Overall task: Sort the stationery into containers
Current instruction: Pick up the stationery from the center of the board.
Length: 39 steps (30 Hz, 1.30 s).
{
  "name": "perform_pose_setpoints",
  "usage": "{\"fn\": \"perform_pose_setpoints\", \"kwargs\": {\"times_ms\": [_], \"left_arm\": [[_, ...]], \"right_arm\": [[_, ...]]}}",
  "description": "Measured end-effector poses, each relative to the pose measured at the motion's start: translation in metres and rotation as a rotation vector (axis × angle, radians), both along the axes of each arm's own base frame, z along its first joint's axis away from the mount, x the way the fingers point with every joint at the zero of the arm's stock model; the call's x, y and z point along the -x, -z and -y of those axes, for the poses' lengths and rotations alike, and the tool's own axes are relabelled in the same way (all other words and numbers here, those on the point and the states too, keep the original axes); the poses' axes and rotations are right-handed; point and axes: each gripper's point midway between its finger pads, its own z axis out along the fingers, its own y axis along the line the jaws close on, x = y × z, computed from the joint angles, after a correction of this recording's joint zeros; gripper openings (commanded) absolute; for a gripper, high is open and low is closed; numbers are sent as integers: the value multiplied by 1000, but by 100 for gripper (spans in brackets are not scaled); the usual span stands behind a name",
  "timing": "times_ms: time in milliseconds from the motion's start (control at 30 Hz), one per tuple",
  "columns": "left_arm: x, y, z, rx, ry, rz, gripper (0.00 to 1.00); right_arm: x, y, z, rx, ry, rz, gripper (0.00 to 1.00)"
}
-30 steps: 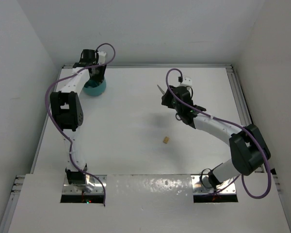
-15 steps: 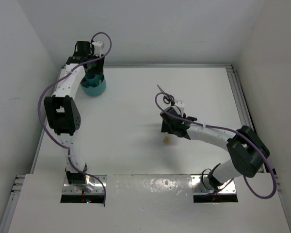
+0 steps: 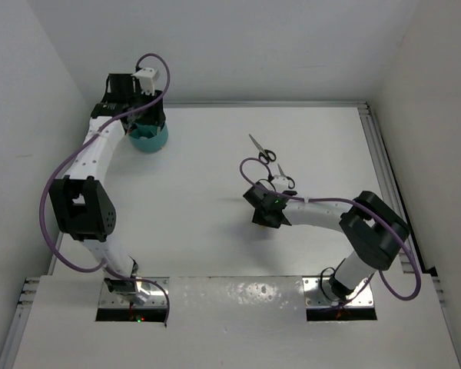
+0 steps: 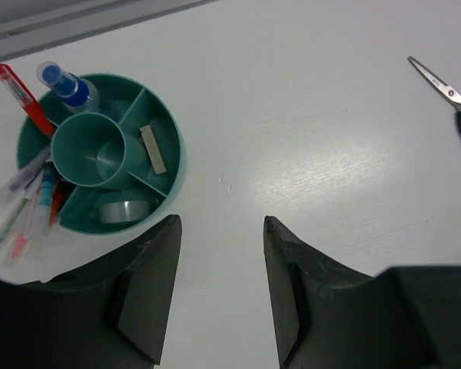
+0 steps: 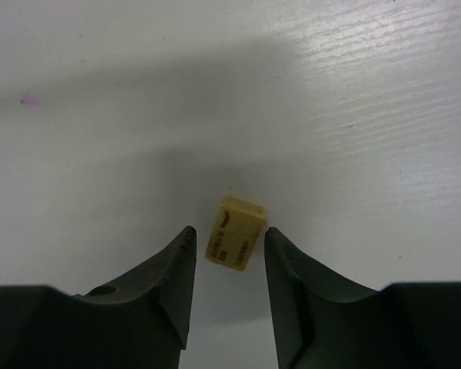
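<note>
The teal organiser cup [image 3: 150, 139] stands at the far left; in the left wrist view [image 4: 163, 115] it holds a blue-capped glue bottle [image 4: 64, 83], a red pen [image 4: 21, 95], several more pens [image 4: 28, 206], a white eraser [image 4: 153, 148] and a tape ring [image 4: 126, 210]. My left gripper [image 3: 145, 118] hovers above the cup, open and empty [image 4: 219, 231]. A tan eraser [image 5: 234, 234] lies on the table between the tips of my open right gripper [image 5: 228, 232]; the top view hides it under that gripper [image 3: 264, 217]. Two black-handled scissors [image 3: 262, 149] [image 3: 285, 178] lie beyond the right gripper.
White walls close in the table on the left, back and right. A raised rail [image 3: 380, 154] runs along the right edge. One pair of scissors also shows at the right edge of the left wrist view [image 4: 450, 95].
My right gripper has swung toward the near side and come down around the tan eraser, uncovering both scissors. My left gripper has drawn back and up from the cup.
</note>
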Motion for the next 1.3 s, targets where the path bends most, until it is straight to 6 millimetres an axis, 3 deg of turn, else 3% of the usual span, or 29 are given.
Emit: {"fn": "perform_pose_setpoints", "kwargs": {"times_ms": [233, 467, 667, 767, 867, 1033, 1167, 1300], "left_arm": [[9, -2, 1, 31, 10, -3, 46], [11, -20, -6, 56, 4, 42, 45], [17, -22, 10, 112, 81, 32, 44], [28, -21, 23, 143, 157, 6, 45], [43, -23, 43, 172, 253, -29, 47], [76, -34, 95, 240, 448, -72, 49], [103, -45, 125, 276, 551, -93, 49], [125, -54, 145, 283, 612, -108, 49]], "right_arm": [[6, 7, 2, -14, 40, -25, 40], [8, 7, 3, -38, 63, -16, 2], [5, -1, 6, -1, -116, 54, 0], [-13, -31, -8, 30, -352, 207, 0], [-41, -83, -38, 42, -622, 468, 0], [-77, -152, -82, 133, -886, 806, 0], [-99, -182, -115, 180, -995, 962, 0], [-110, -201, -136, 174, -1023, 1043, 0]]}}
